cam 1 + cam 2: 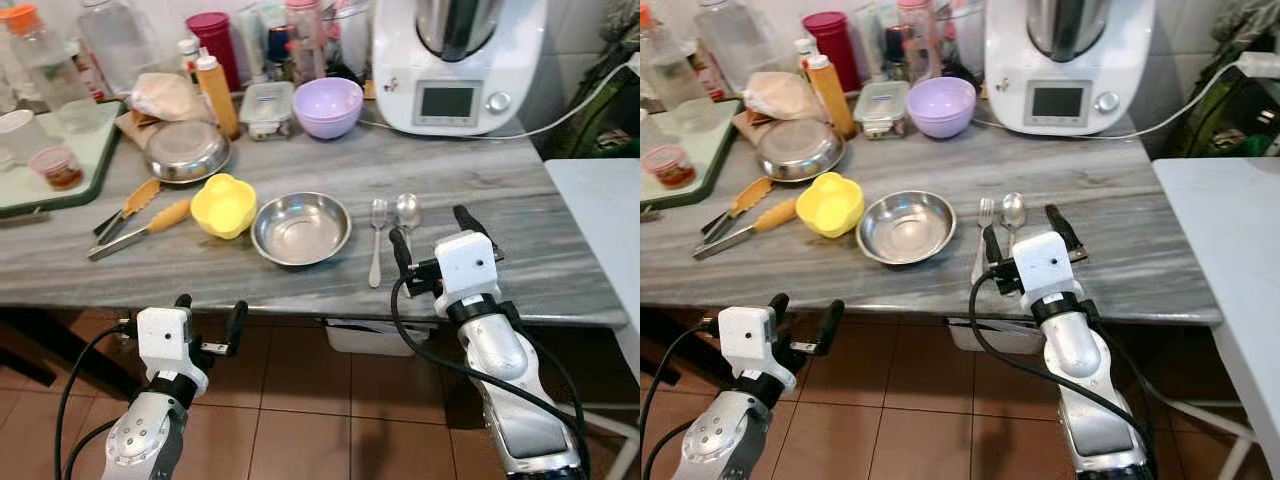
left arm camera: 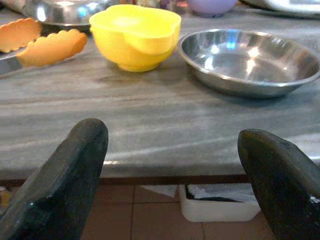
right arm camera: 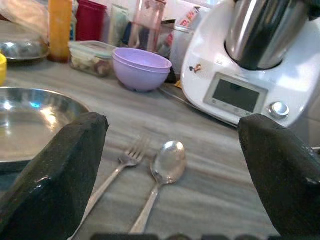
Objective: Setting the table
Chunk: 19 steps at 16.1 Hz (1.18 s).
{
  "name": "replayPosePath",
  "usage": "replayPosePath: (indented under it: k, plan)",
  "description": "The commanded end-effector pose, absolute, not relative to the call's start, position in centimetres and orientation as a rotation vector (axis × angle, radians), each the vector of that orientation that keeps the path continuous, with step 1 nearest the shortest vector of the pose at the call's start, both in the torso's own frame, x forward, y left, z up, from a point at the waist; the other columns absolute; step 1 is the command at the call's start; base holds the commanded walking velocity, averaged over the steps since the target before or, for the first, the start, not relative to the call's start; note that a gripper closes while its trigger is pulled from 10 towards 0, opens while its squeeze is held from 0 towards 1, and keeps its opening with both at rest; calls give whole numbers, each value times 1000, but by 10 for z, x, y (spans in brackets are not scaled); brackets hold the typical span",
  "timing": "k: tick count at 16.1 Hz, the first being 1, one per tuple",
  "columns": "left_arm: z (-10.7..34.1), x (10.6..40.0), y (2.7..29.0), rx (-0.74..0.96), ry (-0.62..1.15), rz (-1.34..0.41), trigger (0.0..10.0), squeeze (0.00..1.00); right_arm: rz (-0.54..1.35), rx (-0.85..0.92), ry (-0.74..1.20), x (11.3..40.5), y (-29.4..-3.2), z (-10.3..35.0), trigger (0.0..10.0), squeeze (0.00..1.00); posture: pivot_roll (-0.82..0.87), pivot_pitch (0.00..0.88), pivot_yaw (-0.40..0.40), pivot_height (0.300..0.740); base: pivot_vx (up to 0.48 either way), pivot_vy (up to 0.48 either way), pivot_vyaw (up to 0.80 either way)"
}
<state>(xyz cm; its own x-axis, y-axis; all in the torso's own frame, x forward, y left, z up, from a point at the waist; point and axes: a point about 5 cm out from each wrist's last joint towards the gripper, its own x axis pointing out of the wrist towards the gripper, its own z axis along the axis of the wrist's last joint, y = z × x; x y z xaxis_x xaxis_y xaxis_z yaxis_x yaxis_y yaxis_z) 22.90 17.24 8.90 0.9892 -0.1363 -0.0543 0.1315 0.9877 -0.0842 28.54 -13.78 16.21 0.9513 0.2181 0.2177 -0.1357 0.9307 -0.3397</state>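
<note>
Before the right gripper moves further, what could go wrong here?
1. The right gripper, open, sits over the fork and spoon, which lie close together; it may push one while taking the other.
2. The steel bowl is just beside the fork, so a finger could knock it.

A white kitchen machine [image 1: 458, 62] with a small screen stands at the back of the grey marble counter [image 1: 520, 200], its white cable [image 1: 560, 118] trailing off to the side. Beside it sits a lilac bowl [image 1: 328, 106], then a clear lidded container [image 1: 267, 108] and an orange sauce bottle [image 1: 217, 94] — all near the wall. A dark red canister [image 1: 213, 42] stands behind them. Orange-tipped tongs [image 1: 135, 222] lie near the front edge — just beside a green tray [image 1: 80, 175].
</note>
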Motion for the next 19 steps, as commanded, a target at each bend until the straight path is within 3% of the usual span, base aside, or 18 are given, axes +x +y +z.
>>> replayPosePath:
  k: [1,19]
  plan:
    - [88,229,175,-61,76,-116,10000,0,200,-329,-251,287,-135,162,10000,0,-119,101,97,740,0,0,0]
    - [91,233,173,-48,83,-125,10000,0,189,-281,-217,298,-134,160,10000,0,-109,93,102,740,-256,0,0]
